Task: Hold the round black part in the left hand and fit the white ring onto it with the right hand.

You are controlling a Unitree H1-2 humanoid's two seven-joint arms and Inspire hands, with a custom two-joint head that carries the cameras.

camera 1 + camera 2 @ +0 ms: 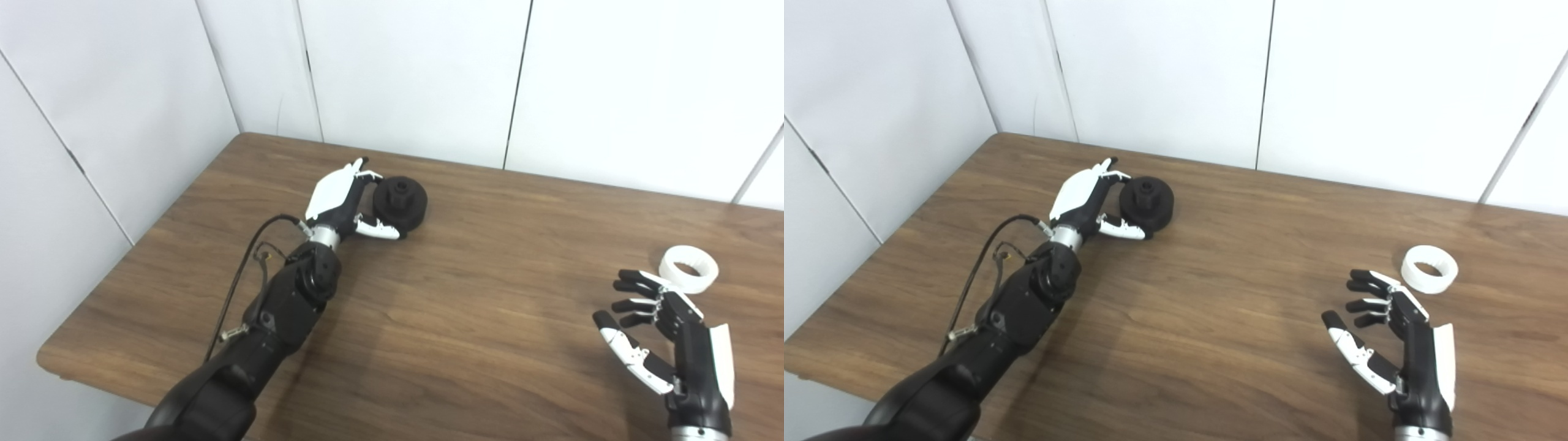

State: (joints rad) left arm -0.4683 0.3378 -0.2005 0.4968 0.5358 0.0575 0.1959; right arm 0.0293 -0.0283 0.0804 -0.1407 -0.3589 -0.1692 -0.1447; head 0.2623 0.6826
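The round black part [401, 204], a disc with a raised hub, rests on the table at the back left. My left hand [343, 199] wraps it from the left: the fingers [366, 174] press its far rim and the thumb [381, 231] lies against its near rim. The white ring [688, 267] lies flat on the table at the right. My right hand [664, 334] hovers just in front of and left of the ring, partly closed, palm turned left, fingers curled and holding nothing. A small gap separates its fingertips from the ring.
The wooden table [478, 318] meets white wall panels [416, 73] at the back and left. Its front left corner [46, 358] is near my left arm. A black cable [245, 269] loops beside the left forearm.
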